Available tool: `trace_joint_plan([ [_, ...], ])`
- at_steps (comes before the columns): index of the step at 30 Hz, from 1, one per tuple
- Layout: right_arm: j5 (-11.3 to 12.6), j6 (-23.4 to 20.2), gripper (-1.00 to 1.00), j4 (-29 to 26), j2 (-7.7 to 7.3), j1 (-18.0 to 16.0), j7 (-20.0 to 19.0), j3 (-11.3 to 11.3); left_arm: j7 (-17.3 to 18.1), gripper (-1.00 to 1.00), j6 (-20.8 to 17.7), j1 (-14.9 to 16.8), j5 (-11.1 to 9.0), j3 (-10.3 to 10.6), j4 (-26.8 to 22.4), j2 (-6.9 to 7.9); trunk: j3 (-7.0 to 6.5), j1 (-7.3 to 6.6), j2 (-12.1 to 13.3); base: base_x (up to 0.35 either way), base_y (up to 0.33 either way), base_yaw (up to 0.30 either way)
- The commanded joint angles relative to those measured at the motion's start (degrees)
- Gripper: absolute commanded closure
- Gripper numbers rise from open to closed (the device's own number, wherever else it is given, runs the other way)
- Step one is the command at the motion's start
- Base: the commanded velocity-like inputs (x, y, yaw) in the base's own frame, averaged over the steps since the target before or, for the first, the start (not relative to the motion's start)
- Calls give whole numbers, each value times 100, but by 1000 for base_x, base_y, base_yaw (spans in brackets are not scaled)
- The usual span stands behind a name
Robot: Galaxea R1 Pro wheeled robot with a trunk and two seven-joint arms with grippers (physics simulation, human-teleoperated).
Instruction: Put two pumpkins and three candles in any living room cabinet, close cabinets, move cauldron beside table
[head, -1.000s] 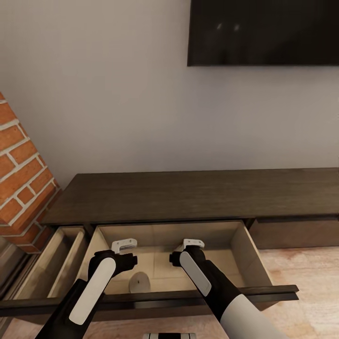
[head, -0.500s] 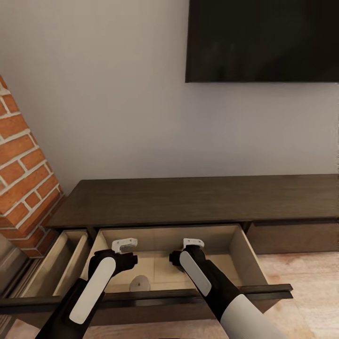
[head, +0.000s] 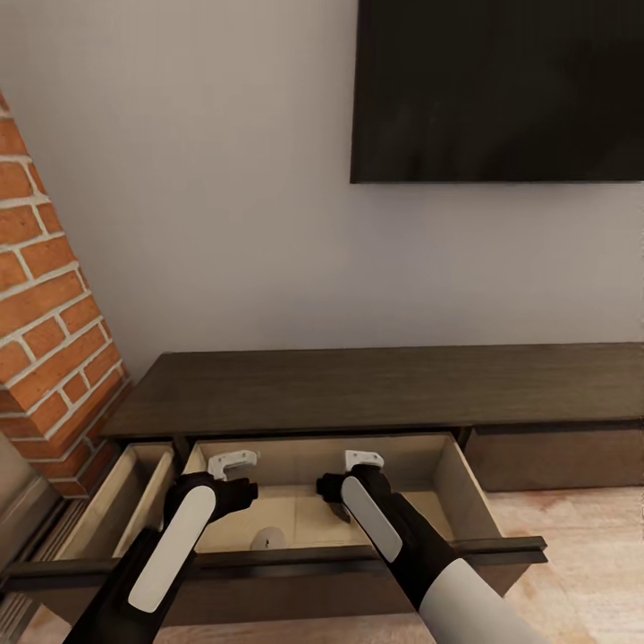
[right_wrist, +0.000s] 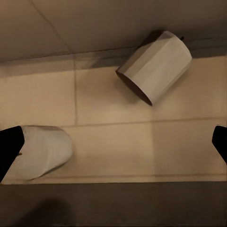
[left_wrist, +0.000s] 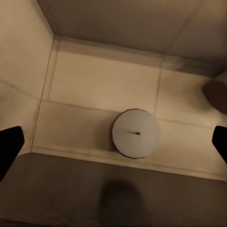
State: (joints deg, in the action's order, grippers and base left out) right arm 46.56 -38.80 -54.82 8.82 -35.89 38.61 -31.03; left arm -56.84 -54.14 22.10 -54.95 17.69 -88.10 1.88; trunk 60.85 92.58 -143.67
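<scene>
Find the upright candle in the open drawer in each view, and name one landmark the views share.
Head view: upright candle low, left of centre, just behind the drawer front.
Left wrist view: upright candle mid-picture, seen from above.
Right wrist view: upright candle near the drawer front, apart from the toppled candle.
Shared landmark: the dark drawer front.

A plain pale grey wall (head: pixel 224 179) fills the back of the room; a large black flat screen (head: pixel 497 89) hangs on it at the upper right, its lower edge well above the furniture; at the left a red brick fireplace column (head: pixel 49 295) with pale mortar lines slants outward toward the floor; the floor (head: pixel 581 555) at the lower right is light wood planking with a faint reddish grain; the light is soft and even, with mild shading beneath the screen.
</scene>
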Motion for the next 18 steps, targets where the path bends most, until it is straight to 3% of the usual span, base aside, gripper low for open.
trace_joint_plan([
  [1, 55, 44, -100, -7, -2, -5, 53, -13, -58, -100, -13, 5, -51, 9, -5, 5, -17, -6, -1, -191, 44, 0],
  [11, 63, 130, -100, -8, -3, -5, 42, -16, -55, -100, -17, 5, -63, -97, -5, 3, -239, -32, 12, -48, 8, 0],
  [18, 64, 136, -100, -11, 3, -5, 42, -17, -55, -100, -17, 5, -68, -99, -11, 2, -394, -50, 22, -212, 28, 0],
])
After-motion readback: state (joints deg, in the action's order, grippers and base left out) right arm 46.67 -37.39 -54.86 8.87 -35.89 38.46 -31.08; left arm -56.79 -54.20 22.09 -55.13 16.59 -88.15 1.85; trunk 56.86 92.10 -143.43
